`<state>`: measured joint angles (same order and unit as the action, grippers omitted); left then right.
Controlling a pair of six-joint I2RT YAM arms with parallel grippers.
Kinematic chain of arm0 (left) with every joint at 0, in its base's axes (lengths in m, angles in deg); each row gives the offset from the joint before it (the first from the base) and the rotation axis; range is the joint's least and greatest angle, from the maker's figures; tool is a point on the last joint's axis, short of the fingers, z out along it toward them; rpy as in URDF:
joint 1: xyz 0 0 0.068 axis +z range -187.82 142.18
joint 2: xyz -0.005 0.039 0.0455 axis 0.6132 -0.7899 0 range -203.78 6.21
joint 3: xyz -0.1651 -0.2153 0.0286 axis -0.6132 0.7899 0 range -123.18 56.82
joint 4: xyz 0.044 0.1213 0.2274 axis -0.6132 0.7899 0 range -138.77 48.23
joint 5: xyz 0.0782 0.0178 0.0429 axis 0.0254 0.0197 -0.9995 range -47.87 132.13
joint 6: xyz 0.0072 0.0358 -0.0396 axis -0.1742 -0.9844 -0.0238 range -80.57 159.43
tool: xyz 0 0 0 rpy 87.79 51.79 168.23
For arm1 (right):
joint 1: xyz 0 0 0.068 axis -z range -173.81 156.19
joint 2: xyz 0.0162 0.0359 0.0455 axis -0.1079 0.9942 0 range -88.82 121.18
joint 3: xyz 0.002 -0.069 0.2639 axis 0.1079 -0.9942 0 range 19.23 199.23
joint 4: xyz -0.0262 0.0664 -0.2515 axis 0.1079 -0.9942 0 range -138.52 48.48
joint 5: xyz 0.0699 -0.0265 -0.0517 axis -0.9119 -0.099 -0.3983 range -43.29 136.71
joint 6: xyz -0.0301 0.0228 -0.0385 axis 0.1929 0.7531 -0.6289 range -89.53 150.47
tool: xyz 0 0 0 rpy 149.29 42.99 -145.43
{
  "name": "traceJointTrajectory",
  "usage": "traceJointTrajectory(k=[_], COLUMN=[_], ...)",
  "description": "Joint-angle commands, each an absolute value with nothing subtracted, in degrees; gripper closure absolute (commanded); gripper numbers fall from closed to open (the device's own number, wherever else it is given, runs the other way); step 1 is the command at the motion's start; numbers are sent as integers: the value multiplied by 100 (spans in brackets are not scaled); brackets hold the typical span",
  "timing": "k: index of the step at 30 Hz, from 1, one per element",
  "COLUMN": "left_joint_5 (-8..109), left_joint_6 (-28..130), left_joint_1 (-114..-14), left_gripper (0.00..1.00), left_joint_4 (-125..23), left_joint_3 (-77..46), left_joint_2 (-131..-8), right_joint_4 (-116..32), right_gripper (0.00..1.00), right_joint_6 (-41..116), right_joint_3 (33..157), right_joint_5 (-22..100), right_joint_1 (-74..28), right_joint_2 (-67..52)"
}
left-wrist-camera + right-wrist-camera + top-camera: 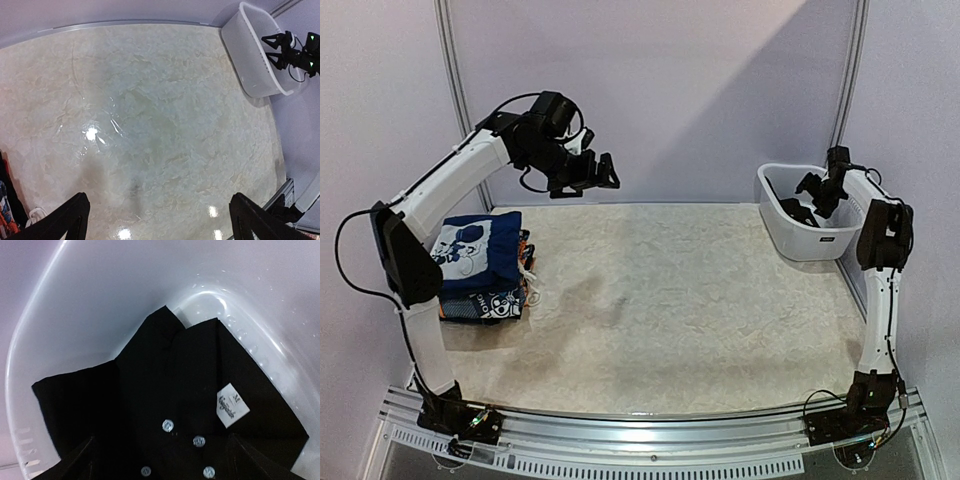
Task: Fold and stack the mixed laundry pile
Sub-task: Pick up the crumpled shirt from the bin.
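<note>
The right gripper (161,466) is down in the tub (100,285), fingers apart over the black shirt (170,385), likely to grab it for folding, while the left gripper (595,172) hangs up high, fingers wide apart, out of the way by the folded stack (480,262).

You have two arms of one build: white shell links joined by black joint housings. Your left arm (455,170) has a long white link, a bulky black elbow block (405,258) and a black wrist cluster ending in the black left gripper (598,180). A thin black cable (337,248) loops outside it. Your right arm (878,310) is a slimmer white tube; its right gripper (807,198) is black, with a small green light (312,37) behind it. Both black bases (455,412) are bolted to a ribbed silver rail (650,445) along the table's near edge. Your fingers (65,220) are matte black wedges.
</note>
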<state>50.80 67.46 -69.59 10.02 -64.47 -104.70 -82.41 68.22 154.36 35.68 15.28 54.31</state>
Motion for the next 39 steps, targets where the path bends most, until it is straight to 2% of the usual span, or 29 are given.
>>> traceJointTrajectory(k=[1, 10, 15, 19, 20, 21, 22, 25, 31, 39], left_joint_5=[5389, 5633, 5705, 5726, 5722, 5714, 5709, 5729, 5794, 5786], left_joint_6=[6444, 6360, 6330, 6325, 6325, 6329, 6325, 6333, 6384, 6423], left_joint_1=[-6926, -6554, -6406, -6338, -6320, -6310, -6299, -6279, -6261, -6261], left_gripper=[1, 1, 1, 1, 1, 1, 1, 1, 2, 2], left_joint_4=[1490, 1636, 1645, 1654, 1654, 1666, 1671, 1675, 1637, 1634], left_joint_3=[-7253, -7518, -7519, -7514, -7518, -7513, -7510, -7500, -7645, -7685], left_joint_2=[-10985, -11213, -11282, -11317, -11320, -11328, -11333, -11364, -11492, -11521], right_joint_4=[-7969, -7917, -7719, -7489, -7424, -7344, -7273, -7027, -6508, -6130], right_gripper=[14, 21, 30, 46, 53, 65, 70, 77, 99, 100], right_joint_6=[6980, 7181, 7315, 7412, 7429, 7440, 7450, 7442, 7441, 7372], right_joint_3=[15678, 15691, 15768, 15905, 15914, 15915, 15915, 15916, 15915, 15915], right_joint_5=[3710, 3880, 3600, 3241, 3169, 3095, 3035, 2761, 2169, 1862], right_joint_1=[1565, 1569, 1564, 1564, 1568, 1568, 1569, 1560, 1558, 1559], right_joint_2=[5810, 6250, 6496, 6724, 6755, 6774, 6791, 6818, 6866, 6737])
